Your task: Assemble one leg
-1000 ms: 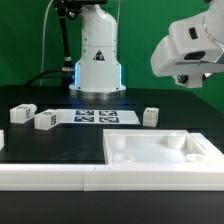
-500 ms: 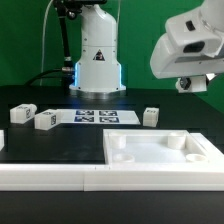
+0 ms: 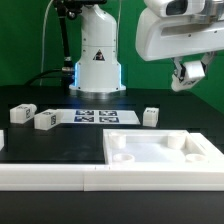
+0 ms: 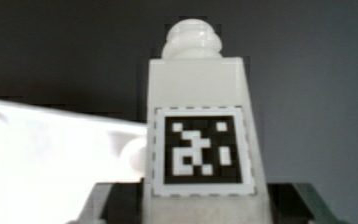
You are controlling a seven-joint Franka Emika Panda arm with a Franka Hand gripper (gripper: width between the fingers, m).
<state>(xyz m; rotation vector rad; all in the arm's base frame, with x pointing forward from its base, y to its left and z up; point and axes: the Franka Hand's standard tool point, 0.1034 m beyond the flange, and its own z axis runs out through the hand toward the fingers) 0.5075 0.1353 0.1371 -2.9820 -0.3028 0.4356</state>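
In the wrist view my gripper (image 4: 197, 203) is shut on a leg (image 4: 197, 120), a white square block with a black-and-white tag and a rounded peg at its far end. In the exterior view the gripper (image 3: 188, 74) hangs high at the right, above and behind the large white slab (image 3: 150, 162) with round corner sockets; the held leg (image 3: 191, 69) shows only partly there. Three other legs lie on the black table: two at the exterior view's left (image 3: 21, 113) (image 3: 45, 120) and one near the middle right (image 3: 150, 116).
The marker board (image 3: 95, 117) lies flat in front of the robot base (image 3: 97, 65). A white rail (image 3: 40, 176) runs along the table's front edge at the exterior view's left. In the wrist view the slab (image 4: 51, 140) shows blurred behind the leg.
The hand has risen slightly, and looks larger in the picture. The legs on the table and the slab have not moved.
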